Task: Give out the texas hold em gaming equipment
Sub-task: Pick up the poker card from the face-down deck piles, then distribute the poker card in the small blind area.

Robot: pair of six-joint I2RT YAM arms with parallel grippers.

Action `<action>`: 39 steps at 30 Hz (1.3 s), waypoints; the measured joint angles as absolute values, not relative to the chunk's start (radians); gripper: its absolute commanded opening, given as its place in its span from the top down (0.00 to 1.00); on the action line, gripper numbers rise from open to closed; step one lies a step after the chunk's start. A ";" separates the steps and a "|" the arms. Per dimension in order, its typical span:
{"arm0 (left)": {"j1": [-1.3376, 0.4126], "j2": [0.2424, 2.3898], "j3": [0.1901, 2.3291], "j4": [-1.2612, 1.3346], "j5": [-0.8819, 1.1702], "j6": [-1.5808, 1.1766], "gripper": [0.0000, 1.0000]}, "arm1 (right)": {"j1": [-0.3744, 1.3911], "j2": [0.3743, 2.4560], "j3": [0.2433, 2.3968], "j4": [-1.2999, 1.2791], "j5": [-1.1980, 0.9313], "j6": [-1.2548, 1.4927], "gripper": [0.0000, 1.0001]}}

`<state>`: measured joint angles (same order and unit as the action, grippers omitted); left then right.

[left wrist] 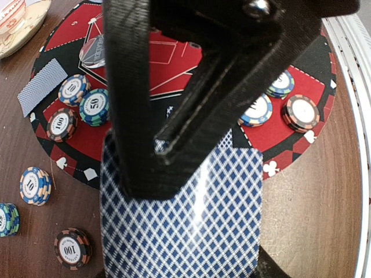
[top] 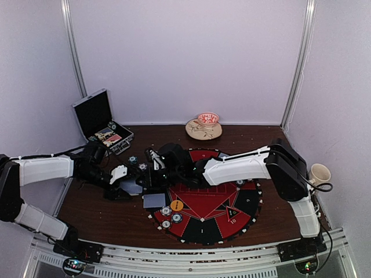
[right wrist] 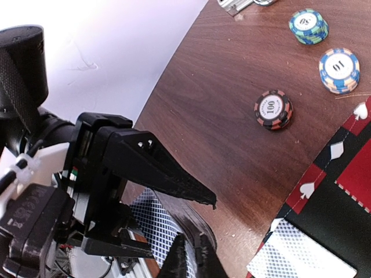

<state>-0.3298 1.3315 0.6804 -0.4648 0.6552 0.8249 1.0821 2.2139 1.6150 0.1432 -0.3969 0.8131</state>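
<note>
The left gripper [left wrist: 155, 174] is clamped on a deck of blue-diamond-backed cards [left wrist: 179, 231], holding it over the bare surface just left of the round mat [left wrist: 284, 142]. The right gripper [right wrist: 189, 256] sits just beside that deck, its fingers drawn almost together with only a slit between them. Whether a card's edge is in that slit cannot be told. A card [left wrist: 42, 87] lies flat, partly on the mat's rim and partly on the surface [left wrist: 330, 220]. On the mat near it stand three chip stacks [left wrist: 73, 90], marked 10, 50 and 100, and three more stacks [left wrist: 301, 113] sit further round the mat. Off the mat, on the bare surface, are three separate stacks [right wrist: 273, 109], apart from each other. The open case [top: 101, 121] sits at the back left.
</note>
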 measured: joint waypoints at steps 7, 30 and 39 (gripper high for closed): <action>-0.330 1.332 0.680 -0.468 0.655 0.825 0.48 | 1.082 2.209 1.606 0.148 -0.406 0.812 1.00; -0.331 1.332 0.680 -0.467 0.669 0.825 0.48 | 0.883 1.773 1.053 0.311 -0.386 0.819 1.00; -0.331 1.332 0.680 -0.468 0.669 0.825 0.48 | 0.581 1.665 0.902 0.350 -0.402 0.820 1.00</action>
<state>-0.3309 1.3323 0.6804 -0.4679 0.6689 0.8249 0.5812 1.6653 0.9020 0.3504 -0.4015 0.8204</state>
